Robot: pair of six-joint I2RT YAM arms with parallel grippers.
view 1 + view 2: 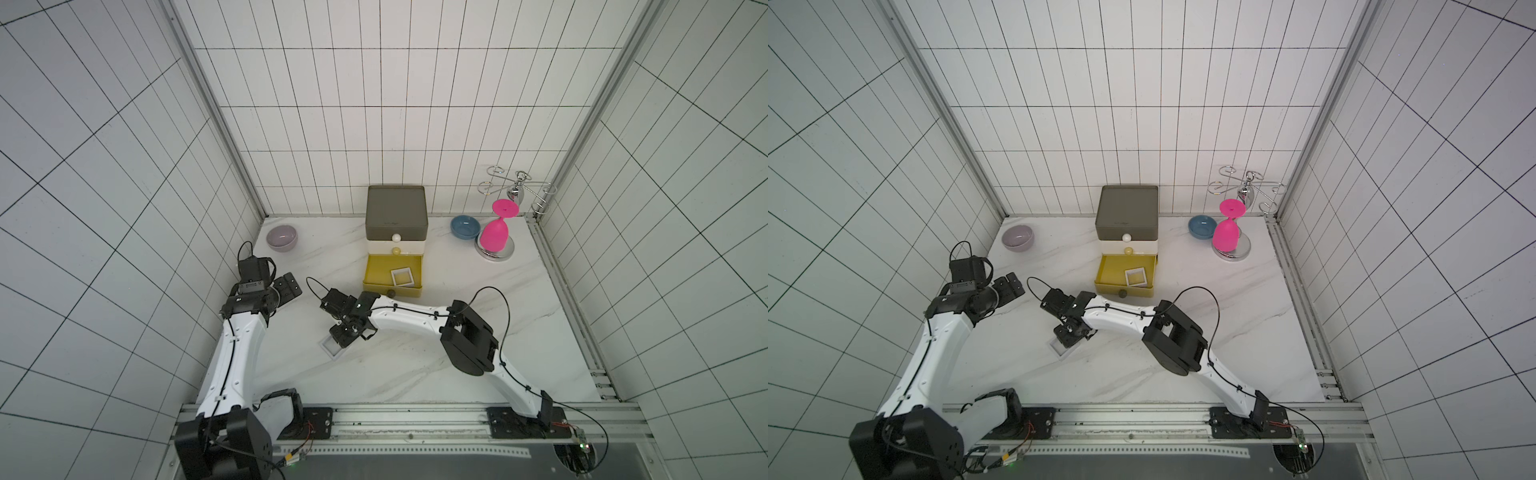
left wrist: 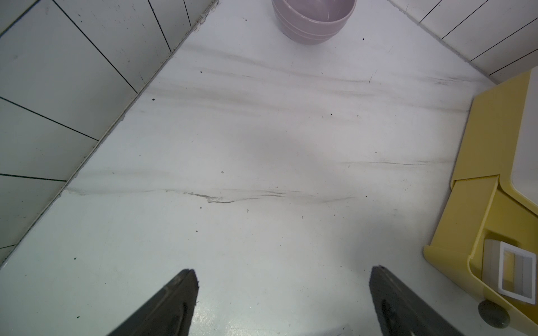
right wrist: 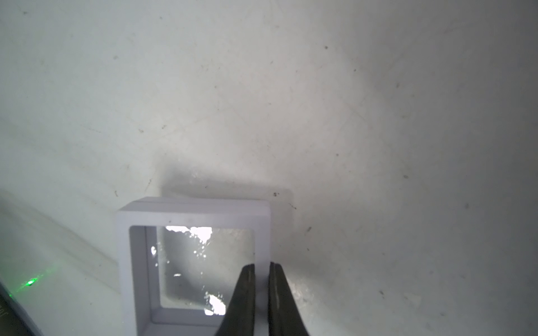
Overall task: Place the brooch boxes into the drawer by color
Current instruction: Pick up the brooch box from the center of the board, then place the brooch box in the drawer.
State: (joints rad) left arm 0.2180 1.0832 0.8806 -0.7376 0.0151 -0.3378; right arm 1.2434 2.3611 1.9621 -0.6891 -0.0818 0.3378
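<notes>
**Right gripper pinching a white brooch box on the table**

Your right gripper (image 3: 262, 266) is clamping its jaws, nearly together, on one side wall of the white brooch box (image 3: 192, 215). That box is lying flat on the marble table (image 1: 415, 374), in front of the drawer chest (image 1: 396, 212) and toward your left arm's side. Your left gripper (image 2: 283, 273) is hovering wide open over bare table near the lilac bowl (image 2: 313, 23), holding nothing. The chest's yellow bottom drawer (image 1: 372, 270) is standing pulled out, and a second white box (image 1: 402, 277) is lying flat inside it. The grey and white tiers above are sitting closed.
</notes>
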